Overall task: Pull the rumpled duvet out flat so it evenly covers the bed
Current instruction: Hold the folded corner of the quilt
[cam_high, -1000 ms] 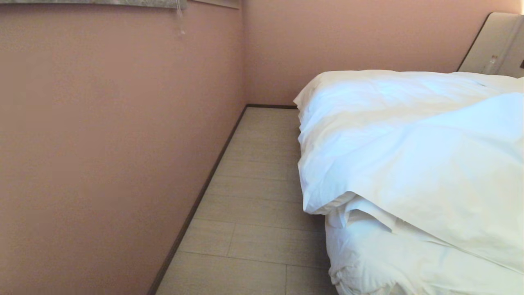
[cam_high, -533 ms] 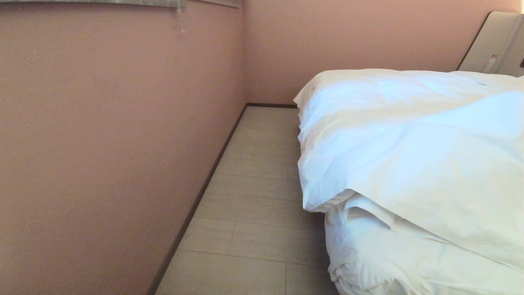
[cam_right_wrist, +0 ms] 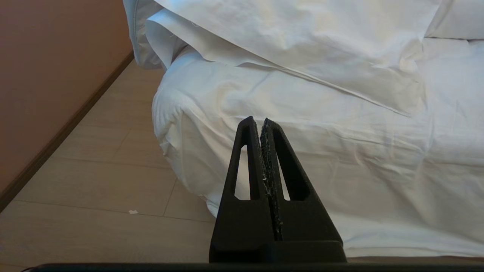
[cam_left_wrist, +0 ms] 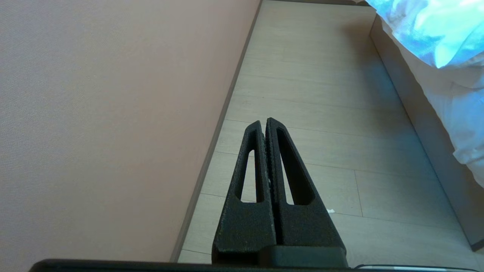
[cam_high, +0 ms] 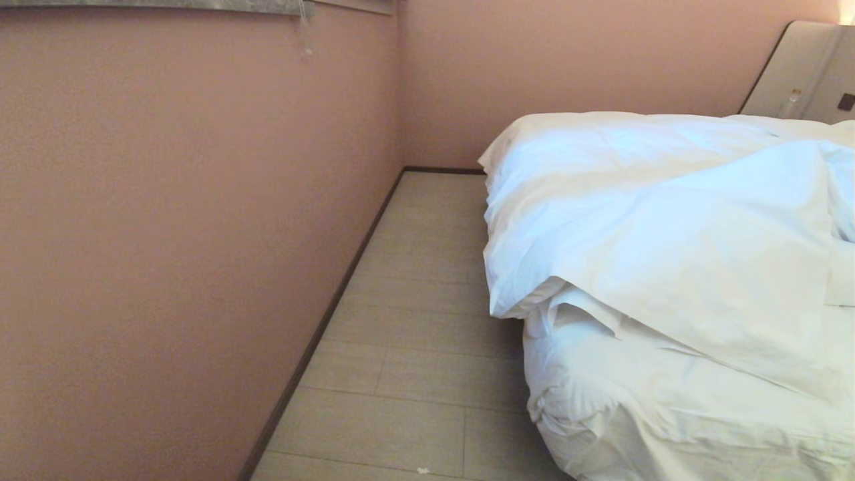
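So from my head cam: pinkish wall (cam_high: pixel 187 234) fills everything from 9 o'clock up to about 11, dark skirting board (cam_high: pixel 320 321) running along its foot. Next over is a strip of pale plank floor (cam_high: pixel 414 321) between wall and bed, heading off toward 12 where a second wall closes it. That strip is the only open lane I've got.

The bed (cam_high: pixel 634 414) takes up 2 to 5 o'clock, near corner wrapped in wrinkled white sheet. The duvet (cam_high: pixel 668 220) is bunched on top, its edge folded back and drooping over the bed's left side. A beige headboard panel (cam_high: pixel 801 73) is at 1 o'clock.

Left gripper (cam_left_wrist: pixel 266 124) is pinched fully closed, holding nothing, over the floor strip. Right gripper (cam_right_wrist: pixel 261 124) likewise closed and empty, pointing at the bed's sheeted corner.
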